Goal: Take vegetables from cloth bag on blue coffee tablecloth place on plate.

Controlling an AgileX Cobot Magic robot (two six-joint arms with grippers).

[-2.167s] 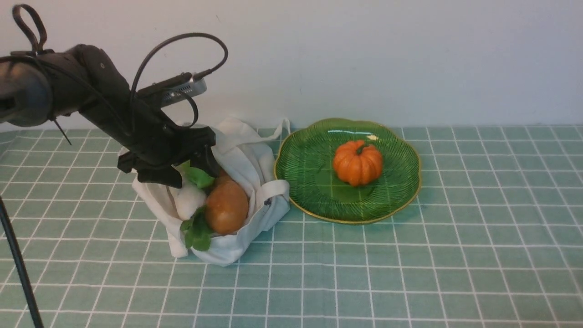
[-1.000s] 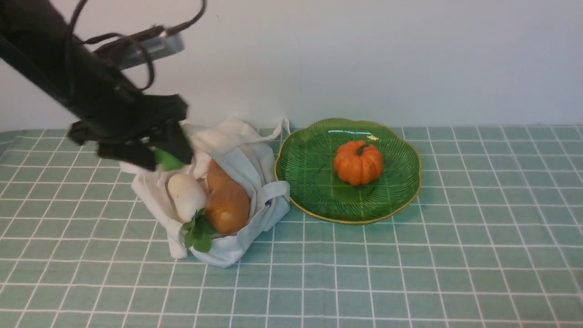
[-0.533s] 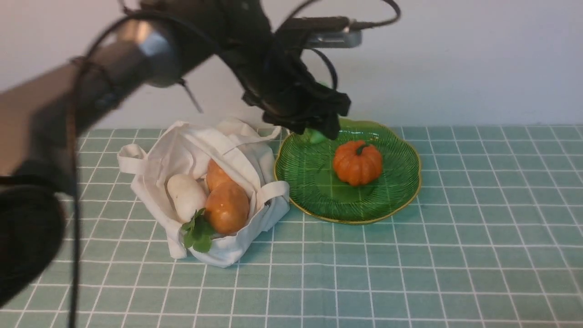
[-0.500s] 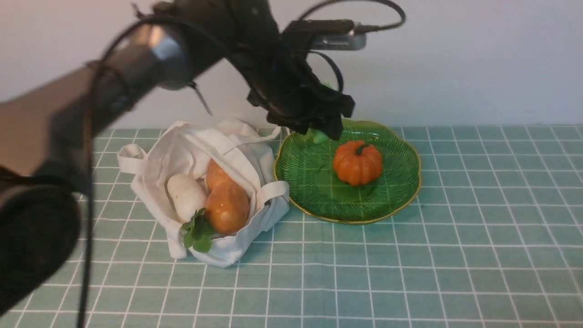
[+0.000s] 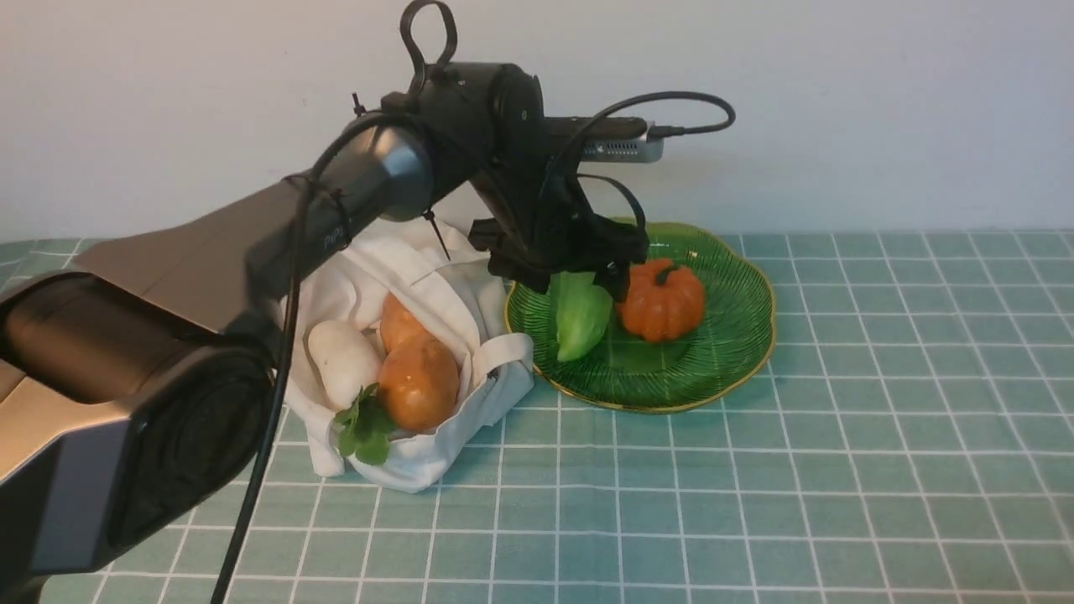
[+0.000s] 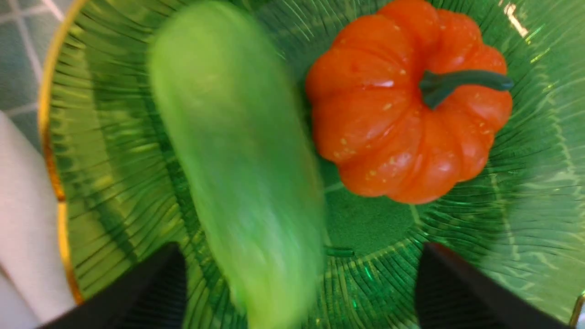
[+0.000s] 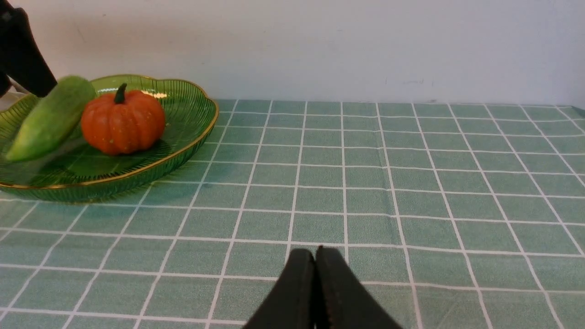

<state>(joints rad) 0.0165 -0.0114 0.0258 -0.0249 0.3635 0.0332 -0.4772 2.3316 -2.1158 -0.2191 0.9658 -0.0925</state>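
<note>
My left gripper [image 5: 579, 275] hangs open just above the dark green plate [image 5: 713, 352]; in the left wrist view [image 6: 301, 246] its jaws stand wide apart. The pale green cucumber [image 5: 579, 319] is free between them, blurred [image 6: 242, 173], slanting down onto the plate beside an orange pumpkin [image 5: 663, 298]. The off-white cloth bag [image 5: 470, 310] lies left of the plate and holds the white radish [image 5: 340, 361] and two orange-brown potatoes [image 5: 419, 382] [image 5: 396, 319]. My right gripper [image 7: 315, 250] is shut and empty, low over the tablecloth [image 7: 365, 183]; it is out of the front view.
The left arm [image 5: 252, 243] reaches across above the bag. A white wall [image 5: 839, 101] stands right behind the plate and bag. The plate [image 7: 183, 151], cucumber [image 7: 50, 119] and pumpkin [image 7: 122, 121] also show in the right wrist view.
My left gripper lifted the cucumber out of the bag, carried it right over the plate, came lower and opened. The cucumber now drops onto the plate beside the pumpkin.
</note>
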